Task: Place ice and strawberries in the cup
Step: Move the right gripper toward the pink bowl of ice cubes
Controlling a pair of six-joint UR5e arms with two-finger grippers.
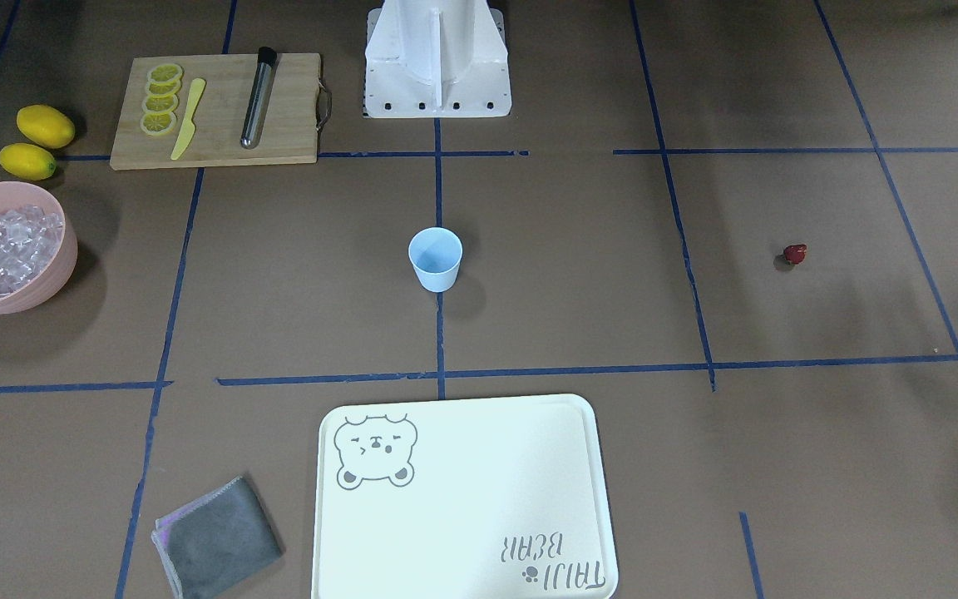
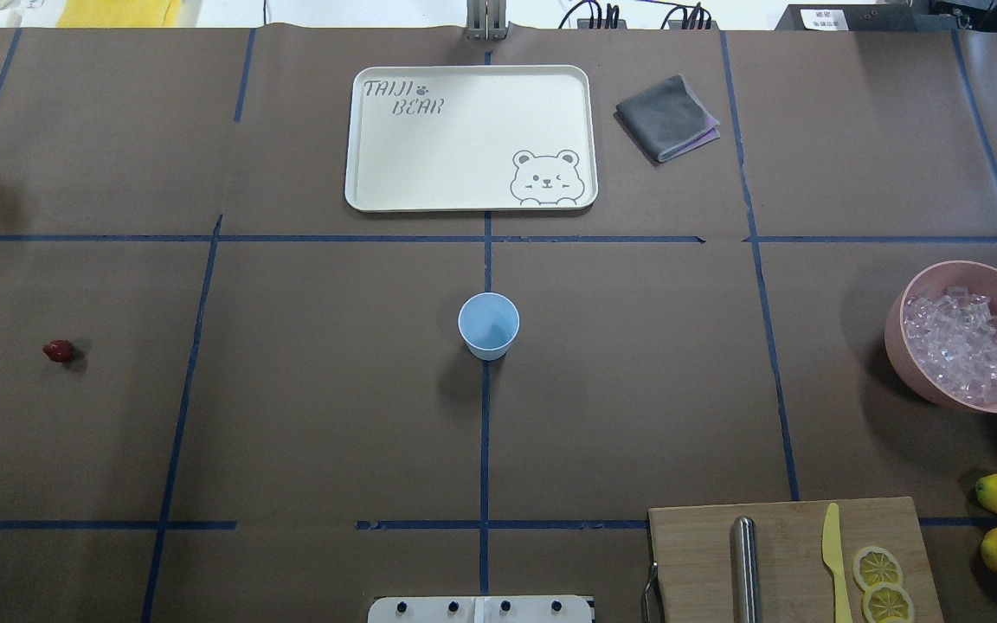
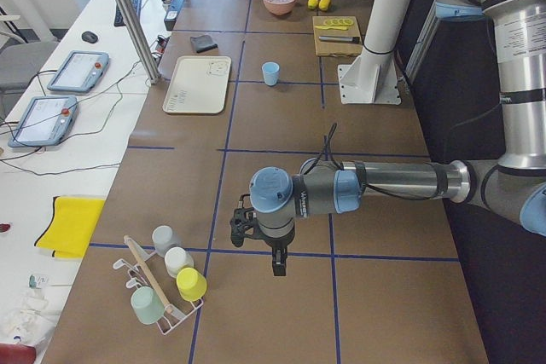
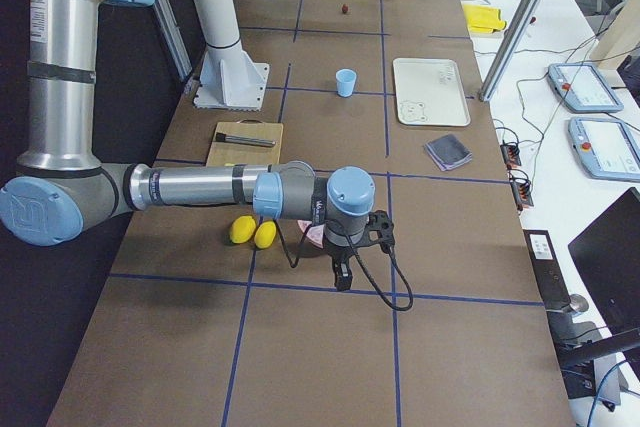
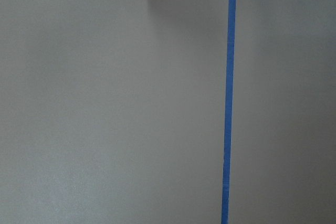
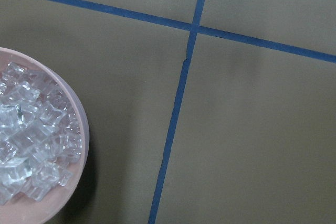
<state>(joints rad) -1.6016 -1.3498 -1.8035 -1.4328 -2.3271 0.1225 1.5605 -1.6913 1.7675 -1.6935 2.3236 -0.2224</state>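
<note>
Left arm: forearm stretched out level, wrist turned so the left gripper (image 3: pixel 278 263) points straight down. Right arm: mirrored pose, forearm level, right gripper (image 4: pixel 343 277) pointing down. How far apart the fingers are, these side views leave uncertain.

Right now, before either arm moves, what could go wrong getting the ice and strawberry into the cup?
The cup stands alone, unbraced; a knock on its rim might tip it. The ice is heaped loosely in the pink bowl, so a cube may slip out or several come up together. The strawberry is small and far off on the robot's left, and could roll away when pinched.
</note>
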